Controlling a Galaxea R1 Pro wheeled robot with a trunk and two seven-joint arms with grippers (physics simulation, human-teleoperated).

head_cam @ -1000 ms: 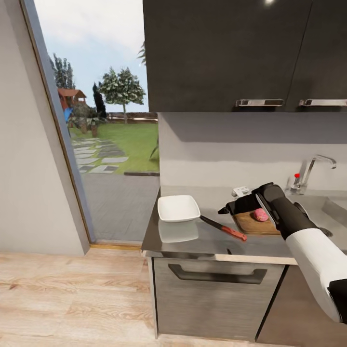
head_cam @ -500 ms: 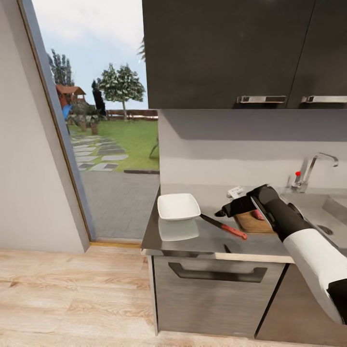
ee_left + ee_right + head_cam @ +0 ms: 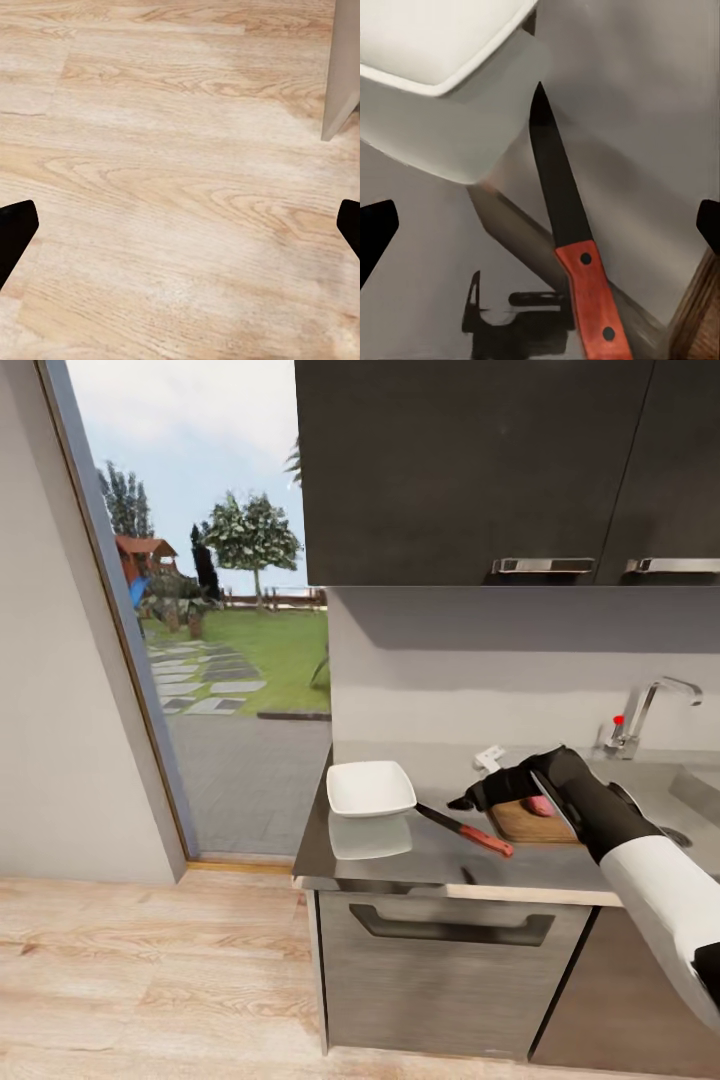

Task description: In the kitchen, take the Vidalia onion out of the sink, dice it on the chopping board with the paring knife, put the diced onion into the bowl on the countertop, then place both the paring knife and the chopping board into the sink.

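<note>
Now the right hand (image 3: 468, 798), fingers spread w/ nothing in them, hovers above the grey surface (image 3: 400, 855) just beyond the paring knife (image 3: 463, 832), which lies between bowl (image 3: 370, 790) and chopping board (image 3: 525, 822), red handle toward the robot, blade tip by the bowl.

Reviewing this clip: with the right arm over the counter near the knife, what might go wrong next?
1. The paring knife lies flat on the countertop, so the open right pincer may slip off its thin red handle.
2. The blade tip points at the bowl, close by; a nudge might push the bowl.
3. The Vidalia onion sits loose on the chopping board under the forearm and may roll.
</note>
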